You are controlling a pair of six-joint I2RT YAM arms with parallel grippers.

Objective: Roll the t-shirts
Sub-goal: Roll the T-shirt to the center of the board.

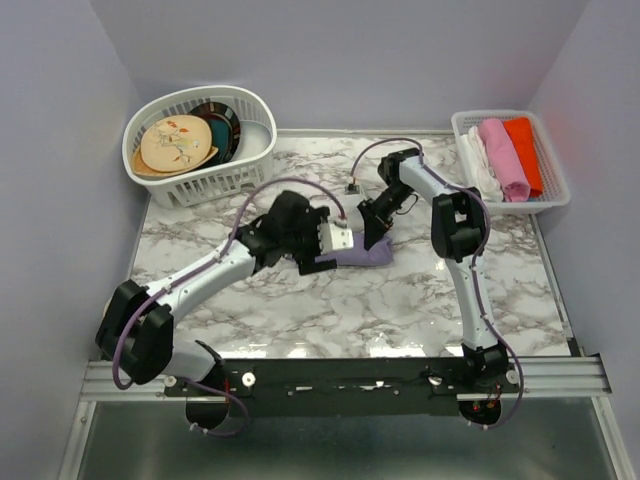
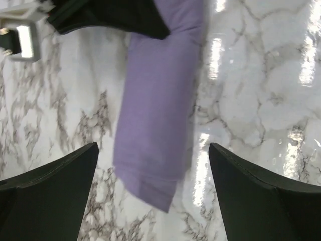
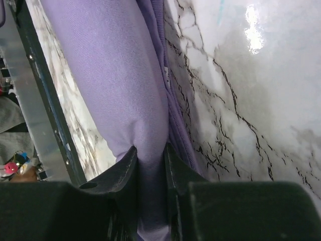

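The t-shirt lies as a narrow lavender roll (one end is covered in the top view). The right gripper pinches it, and the left gripper hangs spread wide above.

No readable text, labels, brands or numbers were seen in any of the three views. Only marking: the painted pattern on the plate in the basket at 10 o'clock on the table. It was decoration, not lettering.
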